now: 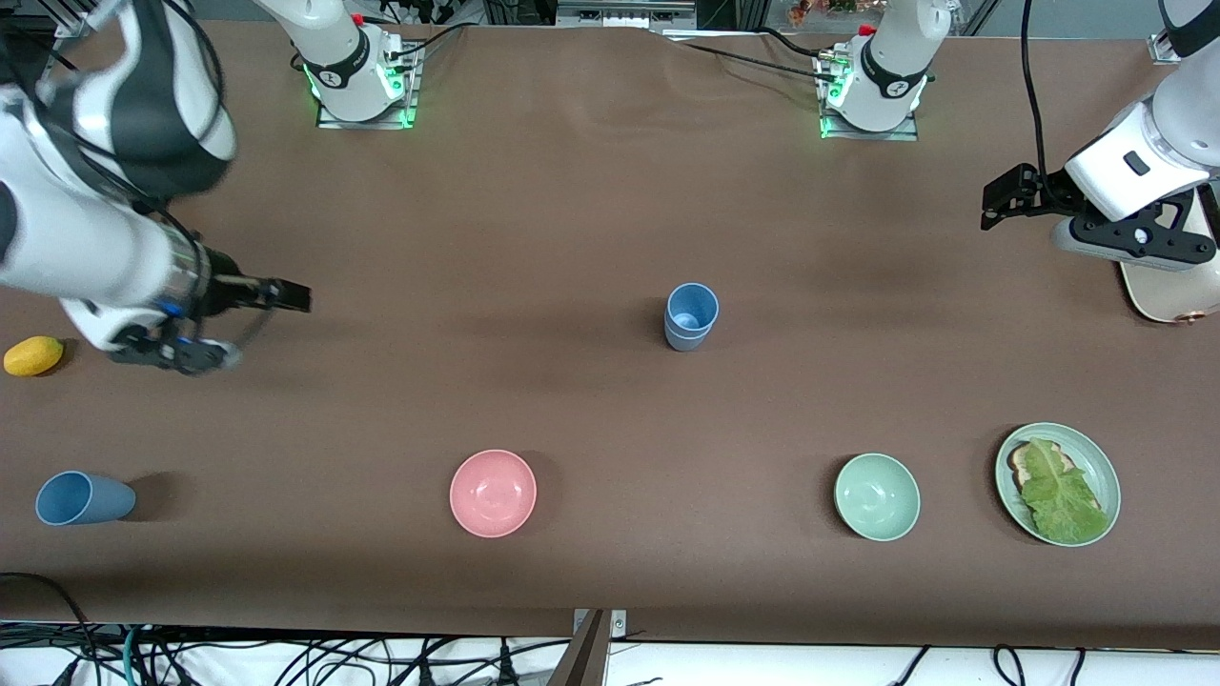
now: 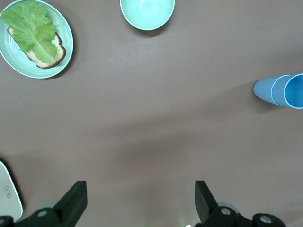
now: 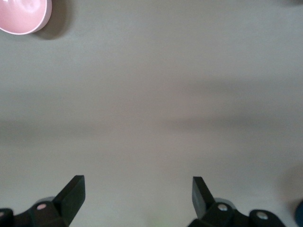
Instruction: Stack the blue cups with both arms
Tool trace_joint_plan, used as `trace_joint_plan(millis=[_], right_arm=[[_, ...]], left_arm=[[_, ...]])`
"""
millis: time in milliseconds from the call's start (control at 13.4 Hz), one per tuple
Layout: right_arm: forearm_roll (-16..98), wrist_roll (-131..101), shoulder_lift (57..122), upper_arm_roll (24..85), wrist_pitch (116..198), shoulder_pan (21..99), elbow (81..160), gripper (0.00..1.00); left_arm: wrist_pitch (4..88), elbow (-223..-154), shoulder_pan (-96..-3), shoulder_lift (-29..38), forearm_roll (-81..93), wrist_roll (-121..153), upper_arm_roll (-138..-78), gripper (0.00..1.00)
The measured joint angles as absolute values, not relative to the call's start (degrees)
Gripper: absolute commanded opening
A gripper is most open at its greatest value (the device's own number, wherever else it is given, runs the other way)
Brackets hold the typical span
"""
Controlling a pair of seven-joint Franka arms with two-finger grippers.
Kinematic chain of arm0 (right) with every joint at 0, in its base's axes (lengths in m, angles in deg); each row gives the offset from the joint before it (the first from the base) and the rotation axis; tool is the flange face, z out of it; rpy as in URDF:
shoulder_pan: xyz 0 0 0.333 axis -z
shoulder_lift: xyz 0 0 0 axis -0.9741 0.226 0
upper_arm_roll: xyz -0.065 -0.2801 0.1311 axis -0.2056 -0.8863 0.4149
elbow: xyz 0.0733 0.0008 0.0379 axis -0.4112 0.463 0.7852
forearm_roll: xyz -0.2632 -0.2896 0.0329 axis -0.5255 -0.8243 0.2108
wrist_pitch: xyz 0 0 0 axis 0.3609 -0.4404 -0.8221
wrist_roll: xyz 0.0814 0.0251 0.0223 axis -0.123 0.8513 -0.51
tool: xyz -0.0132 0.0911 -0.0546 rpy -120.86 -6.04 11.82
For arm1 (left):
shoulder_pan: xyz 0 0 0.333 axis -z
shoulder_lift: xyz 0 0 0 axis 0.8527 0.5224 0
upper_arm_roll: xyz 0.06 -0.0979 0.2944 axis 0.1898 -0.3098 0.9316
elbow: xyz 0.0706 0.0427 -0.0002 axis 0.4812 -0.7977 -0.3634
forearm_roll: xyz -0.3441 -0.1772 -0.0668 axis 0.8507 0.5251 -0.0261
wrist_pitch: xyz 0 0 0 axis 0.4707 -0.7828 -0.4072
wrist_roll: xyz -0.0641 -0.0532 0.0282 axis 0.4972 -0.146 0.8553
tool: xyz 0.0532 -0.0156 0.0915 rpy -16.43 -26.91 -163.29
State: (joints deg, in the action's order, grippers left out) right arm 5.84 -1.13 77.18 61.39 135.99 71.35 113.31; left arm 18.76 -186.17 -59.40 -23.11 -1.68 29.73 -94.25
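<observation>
Two blue cups stand nested upright as one stack [image 1: 690, 316] in the middle of the table, sky-blue inside slate-blue. The stack also shows in the left wrist view [image 2: 279, 90]. A third blue cup [image 1: 84, 498] stands upright near the front edge at the right arm's end. My left gripper [image 1: 996, 202] is open and empty over the left arm's end of the table; its wrist view [image 2: 141, 198] shows bare table between the fingers. My right gripper [image 1: 291, 297] is open and empty over the right arm's end [image 3: 137, 194].
A pink bowl [image 1: 493, 493] and a pale green bowl [image 1: 877, 496] sit nearer the front camera than the stack. A green plate [image 1: 1096, 453] holds bread and lettuce. A yellow fruit [image 1: 33, 355] lies under the right arm. A cream object [image 1: 1172, 286] lies under the left arm.
</observation>
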Motion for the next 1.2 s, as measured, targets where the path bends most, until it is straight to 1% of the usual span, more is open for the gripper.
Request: trace_joint_plan(millis=[225, 449, 749, 1198], right_arm=[[5.16, -1.46, 69.83, 61.40, 133.98, 71.77, 116.87, 1.00], [4.65, -4.61, 65.91, 61.07, 131.46, 73.12, 117.24, 1.00], [4.26, -6.89, 64.64, 58.51, 131.24, 73.40, 116.33, 1.00], [3.88, -7.05, 64.70, 58.34, 129.59, 73.92, 114.57, 1.00]], left_arm=[[18.73, -186.13, -59.40, -23.11, -1.68, 29.73, -94.25, 1.00], [18.71, -186.11, -59.40, -23.10, -1.68, 29.73, -94.25, 1.00], [18.67, -186.10, -59.39, -23.10, -1.68, 29.73, -94.25, 1.00], [18.64, -186.10, -59.39, -23.10, -1.67, 29.73, -94.25, 1.00]])
